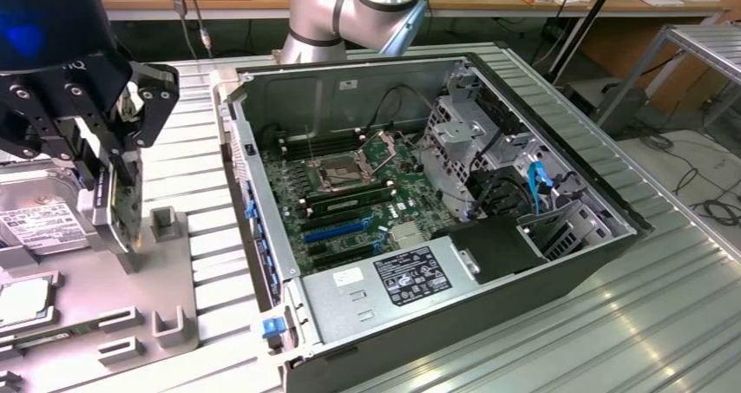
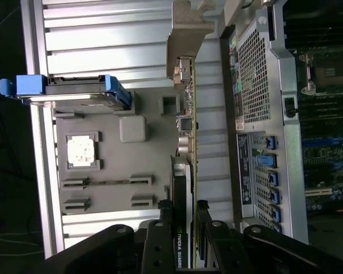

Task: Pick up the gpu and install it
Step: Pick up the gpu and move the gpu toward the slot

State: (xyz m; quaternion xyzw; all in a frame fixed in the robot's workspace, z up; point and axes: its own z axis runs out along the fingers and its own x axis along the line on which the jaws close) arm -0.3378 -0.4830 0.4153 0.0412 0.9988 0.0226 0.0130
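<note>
Gpu [image 2: 186,171], on edge between the two fingers of the gripper [image 2: 184,209], which pinch it across both faces. You see it upright over the grey tray [image 2: 108,111], at the exterior view's left, beside the open case [image 1: 347,89] and outside it. Its lower edge is clear of the tray. Also on the tray: drive [image 1: 35,224], chip [image 2: 82,153].

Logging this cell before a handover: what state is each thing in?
end effector, closed on the gpu.
gpu, on edge, gripped, outside the computer case.
computer case, lying on its side, open side up.
hard drive, resting in the grey tray.
</note>
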